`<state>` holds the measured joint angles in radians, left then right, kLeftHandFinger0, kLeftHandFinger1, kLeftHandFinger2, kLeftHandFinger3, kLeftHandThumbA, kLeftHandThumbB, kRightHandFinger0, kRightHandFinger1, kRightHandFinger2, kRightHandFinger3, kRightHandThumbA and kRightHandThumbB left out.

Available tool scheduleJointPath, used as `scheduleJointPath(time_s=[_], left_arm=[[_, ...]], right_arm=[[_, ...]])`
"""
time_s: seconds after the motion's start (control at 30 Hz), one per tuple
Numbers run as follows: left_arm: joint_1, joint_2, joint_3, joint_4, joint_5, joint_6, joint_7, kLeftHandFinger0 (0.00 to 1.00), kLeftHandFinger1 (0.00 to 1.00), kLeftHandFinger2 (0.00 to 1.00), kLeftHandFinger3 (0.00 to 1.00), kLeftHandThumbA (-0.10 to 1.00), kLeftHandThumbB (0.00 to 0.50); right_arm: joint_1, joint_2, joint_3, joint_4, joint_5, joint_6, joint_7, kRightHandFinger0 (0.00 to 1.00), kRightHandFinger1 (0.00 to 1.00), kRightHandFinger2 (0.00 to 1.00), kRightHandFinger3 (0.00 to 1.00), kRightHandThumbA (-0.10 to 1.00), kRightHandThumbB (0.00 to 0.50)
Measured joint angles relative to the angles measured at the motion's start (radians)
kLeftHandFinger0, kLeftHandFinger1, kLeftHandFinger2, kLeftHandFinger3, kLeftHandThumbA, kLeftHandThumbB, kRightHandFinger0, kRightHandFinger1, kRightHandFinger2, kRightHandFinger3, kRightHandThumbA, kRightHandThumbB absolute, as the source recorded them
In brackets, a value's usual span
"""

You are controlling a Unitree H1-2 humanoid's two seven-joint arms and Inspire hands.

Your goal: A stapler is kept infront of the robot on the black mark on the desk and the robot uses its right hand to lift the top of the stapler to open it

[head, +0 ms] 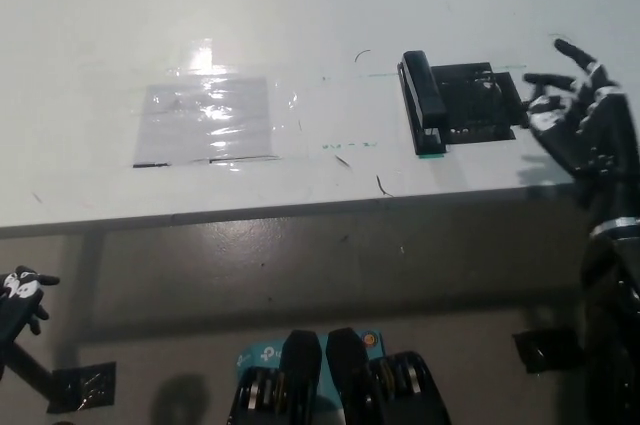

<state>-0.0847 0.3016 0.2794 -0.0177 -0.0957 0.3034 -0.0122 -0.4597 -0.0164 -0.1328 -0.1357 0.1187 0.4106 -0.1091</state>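
Black right arm up along the right edge of the view, forearm rising steeply from the bottom corner. Right hand (580, 115) raised over the near right part of the worktop (300, 5), palm turned toward picture left. Fingers (572, 53) spread apart and reaching up and leftward, nothing held between them. Pale patches showing on the knuckles and a light band at the wrist. Hand not touching anything, clear of contact. Black-and-white left hand (20, 290) low at the lower left edge, below the worktop's front edge, resting on its dark arm; only a small part in view, so its fingers' state cannot be made out.
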Motion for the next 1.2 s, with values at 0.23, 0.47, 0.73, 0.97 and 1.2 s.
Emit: scheduleJointPath(time_s=[0.23,0.47,0.73,0.97,1.2], left_arm=[[0.001,-0.004,0.0,0.009,0.0,0.0,0.0,0.19,0.24,0.46,0.72,-0.1,0.0],[0.0,-0.011,0.0,0.012,0.0,0.0,0.0,0.16,0.21,0.41,0.71,-0.1,0.016],[0.0,-0.013,0.0,0.012,0.0,0.0,0.0,0.16,0.21,0.43,0.73,-0.1,0.0],[-0.001,-0.013,0.001,0.012,0.0,-0.001,0.001,0.15,0.21,0.43,0.74,-0.1,0.0],[-0.006,-0.013,0.002,0.01,0.0,-0.001,0.003,0.16,0.21,0.43,0.71,-0.1,0.0]], right_arm=[[0.0,0.057,-0.024,0.078,0.136,0.021,-0.046,0.76,0.89,1.0,1.0,0.73,0.0],[-0.008,0.125,-0.08,0.156,0.277,0.037,-0.115,0.85,0.96,1.0,1.0,0.86,0.0],[-0.068,0.225,-0.2,0.228,0.431,0.05,-0.213,0.92,1.0,1.0,1.0,0.88,0.0],[-0.146,0.288,-0.279,0.285,0.564,0.053,-0.3,0.86,0.97,1.0,1.0,0.83,0.0],[-0.22,0.327,-0.343,0.357,0.634,0.056,-0.375,0.82,0.96,1.0,1.0,0.8,0.0]])
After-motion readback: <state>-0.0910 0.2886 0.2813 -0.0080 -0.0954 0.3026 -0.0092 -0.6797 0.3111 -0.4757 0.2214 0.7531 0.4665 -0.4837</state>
